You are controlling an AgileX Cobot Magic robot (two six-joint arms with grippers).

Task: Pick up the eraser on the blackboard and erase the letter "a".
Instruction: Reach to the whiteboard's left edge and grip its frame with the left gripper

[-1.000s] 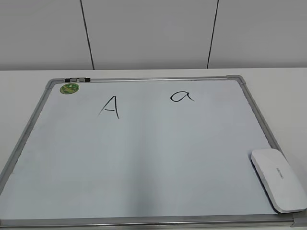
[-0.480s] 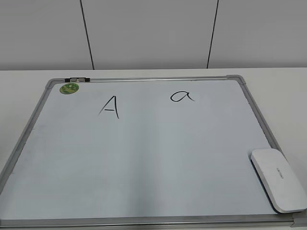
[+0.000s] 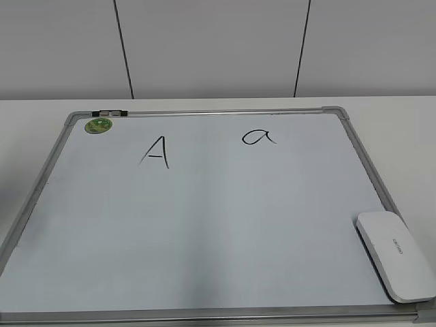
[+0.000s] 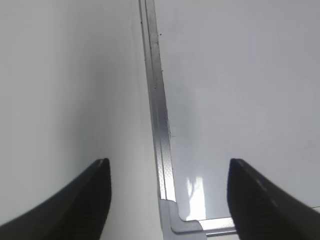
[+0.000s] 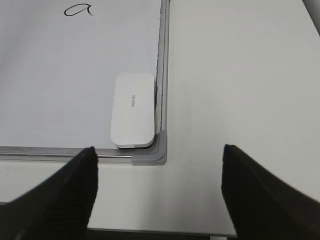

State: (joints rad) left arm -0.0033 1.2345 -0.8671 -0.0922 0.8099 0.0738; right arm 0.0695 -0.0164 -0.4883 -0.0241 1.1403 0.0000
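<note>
Three cameras on the blackboard

One slants down from its near edge; my wrist cameras hang over its near corners, the right also catching the eraser.

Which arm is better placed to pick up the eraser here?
Right. Its open gripper faces the eraser in the blackboard's near right corner. The left gripper, also open, sits over the board's left frame edge, far from it.

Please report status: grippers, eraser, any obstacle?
Left gripper open, empty, over board frame. Right gripper open, empty. Eraser untouched at blackboard corner; letter "a" intact. Nothing between.
</note>
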